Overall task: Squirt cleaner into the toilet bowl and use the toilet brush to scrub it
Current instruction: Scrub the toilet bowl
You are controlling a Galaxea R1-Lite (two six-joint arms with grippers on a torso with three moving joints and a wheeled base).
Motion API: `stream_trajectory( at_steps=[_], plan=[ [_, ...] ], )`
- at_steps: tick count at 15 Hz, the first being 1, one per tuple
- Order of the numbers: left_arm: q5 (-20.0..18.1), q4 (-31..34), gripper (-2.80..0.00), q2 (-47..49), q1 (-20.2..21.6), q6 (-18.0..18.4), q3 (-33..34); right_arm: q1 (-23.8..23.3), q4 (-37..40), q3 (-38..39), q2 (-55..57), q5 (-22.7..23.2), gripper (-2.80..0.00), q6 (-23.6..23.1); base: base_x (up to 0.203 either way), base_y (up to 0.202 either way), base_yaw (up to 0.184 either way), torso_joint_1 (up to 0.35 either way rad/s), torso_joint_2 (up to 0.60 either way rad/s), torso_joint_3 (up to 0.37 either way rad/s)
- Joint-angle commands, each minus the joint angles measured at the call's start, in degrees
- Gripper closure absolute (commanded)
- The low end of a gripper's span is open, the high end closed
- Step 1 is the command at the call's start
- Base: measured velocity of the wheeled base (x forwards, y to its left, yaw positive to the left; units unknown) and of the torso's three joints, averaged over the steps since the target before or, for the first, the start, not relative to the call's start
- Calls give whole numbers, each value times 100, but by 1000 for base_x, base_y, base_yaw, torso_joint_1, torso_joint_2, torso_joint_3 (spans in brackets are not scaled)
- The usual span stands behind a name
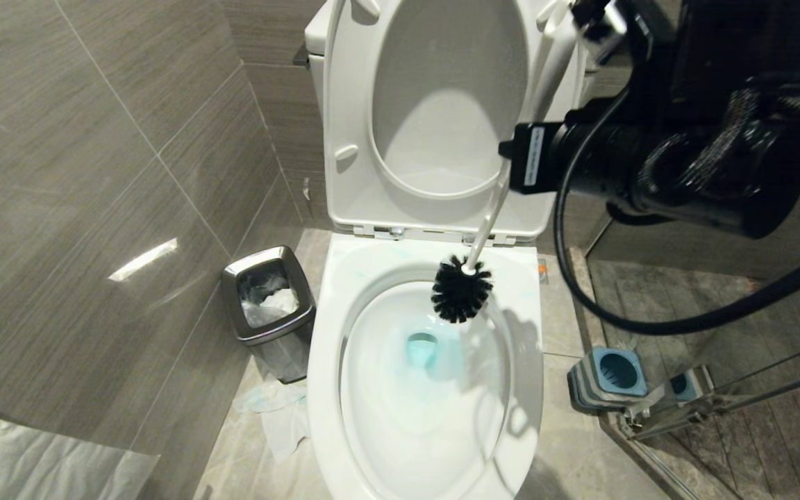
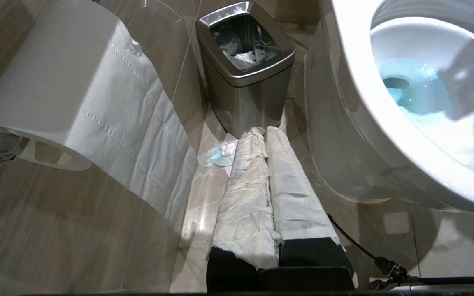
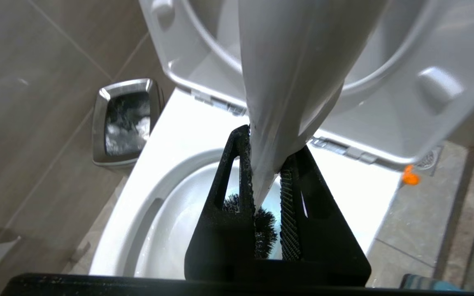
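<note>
Head view: the toilet bowl stands with seat and lid raised; blue cleaner tints the water at its drain, so the squirting step appears done. The toilet brush, held aloft by the right pincer, hangs with its black bristle head over the rear rim of the basin, not yet down in the water. Its blue-topped holder sits empty on the floor to the robot's right of the bowl; a steel waste bin stands on the other side.

Left wrist view: the left pincer, wrapped in white paper, is clenched on nothing and parked low beside the bowl, near a paper roll.

Right wrist view: the right pincer's 2 ribbed fingers grasp the white handle, the bristles showing beyond them above the basin.

Judgement: scrubbing is what remains, then returning the brush to its holder.
</note>
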State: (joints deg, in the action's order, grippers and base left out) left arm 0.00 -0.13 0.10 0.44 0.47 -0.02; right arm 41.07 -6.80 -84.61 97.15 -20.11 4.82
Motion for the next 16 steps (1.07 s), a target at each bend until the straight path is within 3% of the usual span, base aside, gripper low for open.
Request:
stream_trajectory(
  at_steps=[1, 5, 16],
  plan=[
    [0, -4, 0, -1, 0, 14, 2, 65, -609, 495, 611, -57, 0, 1, 0, 0, 0, 0, 0, 0],
    [0, -4, 0, -1, 0, 5, 2, 76, -1575, 845, 1436, -410, 0, 122, 0, 0, 0, 0, 0, 0],
    [-9, -4, 0, -1, 0, 26, 2, 182, -2860, 551, 3574, -1208, 0, 373, 0, 0, 0, 0, 0, 0]
  ],
)
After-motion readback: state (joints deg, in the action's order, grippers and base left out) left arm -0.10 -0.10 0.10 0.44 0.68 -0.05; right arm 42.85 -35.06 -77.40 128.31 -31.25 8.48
